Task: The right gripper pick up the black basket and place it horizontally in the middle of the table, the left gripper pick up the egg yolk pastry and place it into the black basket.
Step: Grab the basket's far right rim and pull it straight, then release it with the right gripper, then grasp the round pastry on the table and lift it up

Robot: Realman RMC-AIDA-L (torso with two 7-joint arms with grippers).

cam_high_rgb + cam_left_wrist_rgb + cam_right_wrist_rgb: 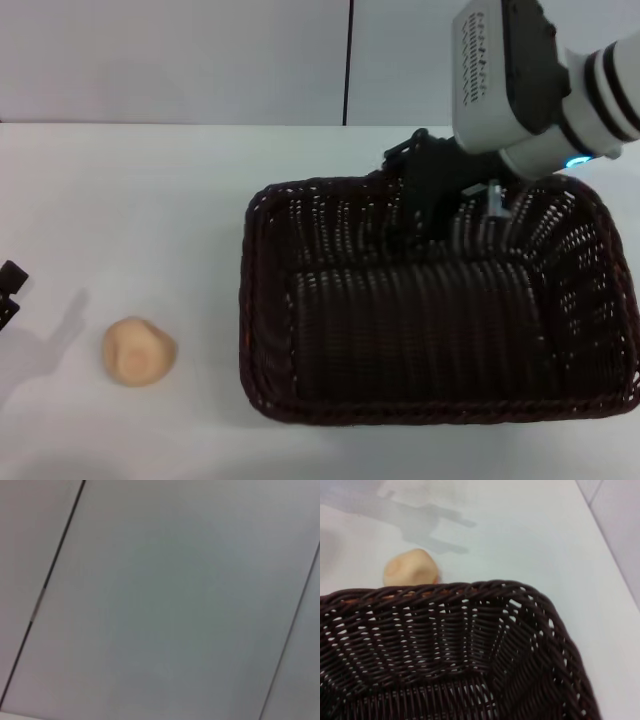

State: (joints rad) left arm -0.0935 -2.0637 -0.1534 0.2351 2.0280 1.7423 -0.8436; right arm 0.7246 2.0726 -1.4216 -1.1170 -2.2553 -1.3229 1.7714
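The black basket (430,310) lies flat on the white table (150,200), its long side across the view, right of the middle. My right gripper (432,200) is at the basket's back rim, reaching over the back wall, dark against the dark weave. The right wrist view looks down into the basket (450,660). The egg yolk pastry (139,351) sits on the table to the left of the basket, apart from it; it also shows beyond the rim in the right wrist view (411,567). My left gripper (8,290) shows only partly at the far left edge, left of the pastry.
A grey wall with a dark vertical seam (349,60) stands behind the table. The left wrist view shows only a plain grey panelled surface (165,605). The basket's right end reaches the right edge of the head view.
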